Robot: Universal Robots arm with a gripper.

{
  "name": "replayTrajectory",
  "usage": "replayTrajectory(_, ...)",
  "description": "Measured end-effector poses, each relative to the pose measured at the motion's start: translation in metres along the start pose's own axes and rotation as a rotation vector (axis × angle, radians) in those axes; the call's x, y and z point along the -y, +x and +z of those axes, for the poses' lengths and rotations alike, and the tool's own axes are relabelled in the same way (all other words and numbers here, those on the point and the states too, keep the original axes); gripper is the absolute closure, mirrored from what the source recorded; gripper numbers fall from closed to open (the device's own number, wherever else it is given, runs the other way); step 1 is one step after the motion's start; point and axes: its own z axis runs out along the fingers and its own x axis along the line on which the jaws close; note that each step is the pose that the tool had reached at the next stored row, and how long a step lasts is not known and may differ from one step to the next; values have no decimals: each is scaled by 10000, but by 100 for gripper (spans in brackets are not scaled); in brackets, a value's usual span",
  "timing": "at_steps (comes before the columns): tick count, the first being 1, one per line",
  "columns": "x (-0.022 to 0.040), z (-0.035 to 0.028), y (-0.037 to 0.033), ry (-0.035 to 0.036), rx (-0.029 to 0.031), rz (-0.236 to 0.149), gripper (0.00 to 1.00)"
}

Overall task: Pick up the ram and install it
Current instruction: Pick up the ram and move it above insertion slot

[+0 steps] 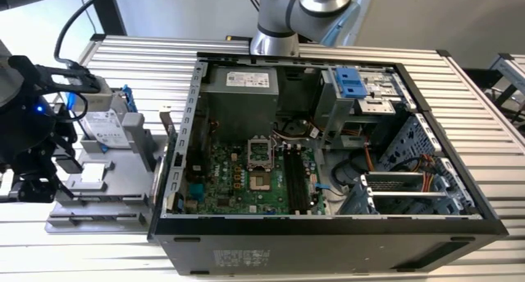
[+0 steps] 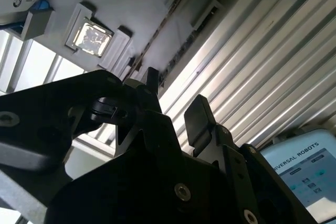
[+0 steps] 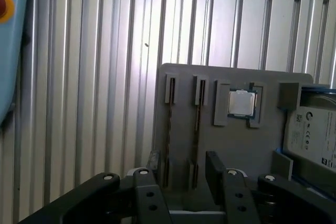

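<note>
The ram [image 3: 169, 129] is a thin dark strip standing on edge in a slot of the grey holder [image 3: 231, 150]. A second like strip [image 3: 198, 116] stands in the slot beside it. The second wrist view shows the same two strips [image 2: 157, 32] [image 2: 185, 50]. My gripper [image 3: 182, 166] [image 2: 173, 98] hovers over the holder's near end, open, with nothing held between its fingers. Both strips line up within the gap of the jaws. In the exterior view my gripper [image 1: 33, 190] hangs over the holder [image 1: 107, 202] at the exterior view's left.
A square silver chip [image 3: 241, 102] [image 1: 94, 171] and a white-labelled hard drive [image 3: 312, 135] [image 1: 107, 125] share the holder. The open computer case [image 1: 459, 171] lies at the exterior view's right, with black memory slots [image 1: 297, 177] on its green board. A pendant [image 2: 304, 177] lies on the ribbed table.
</note>
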Motion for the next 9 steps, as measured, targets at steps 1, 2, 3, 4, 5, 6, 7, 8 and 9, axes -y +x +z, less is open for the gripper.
replayTrajectory(1,1,14,1,0,-1,1,0)
replayTrajectory(2,1,27,1,0,0,1,0)
replayTrajectory(3,1,41,2,0,0,1,0)
replayTrajectory(4,1,55,3,0,0,2,0)
replayTrajectory(5,1,70,4,1,0,3,0)
replayTrajectory(6,1,84,5,1,1,6,0)
replayTrajectory(7,1,98,5,1,1,13,0)
replayTrajectory(8,1,111,7,2,1,26,0)
replayTrajectory(9,2,125,9,2,1,47,0)
